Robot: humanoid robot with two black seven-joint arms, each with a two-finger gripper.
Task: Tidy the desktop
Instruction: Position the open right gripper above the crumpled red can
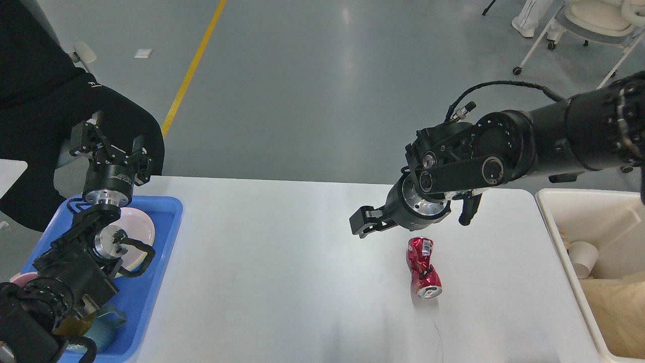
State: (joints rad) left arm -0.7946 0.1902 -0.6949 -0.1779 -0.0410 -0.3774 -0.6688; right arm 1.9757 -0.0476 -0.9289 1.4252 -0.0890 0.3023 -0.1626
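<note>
The white desktop (282, 282) fills the lower middle of the head view. A crushed red can (423, 267) lies on its side on it, right of centre. My right gripper (362, 225) hangs over the desktop, just up and left of the can and apart from it; its fingers overlap, so I cannot tell its state. My left gripper (108, 143) points up above the blue tray's far end, fingers spread and empty.
A blue tray (169, 237) at the left edge holds a pink plate (143, 229) and a teal cup (108, 322). A cream-white bin (554, 222) at the right edge holds a paper cup (584, 257). A wheeled chair (594, 25) stands far right.
</note>
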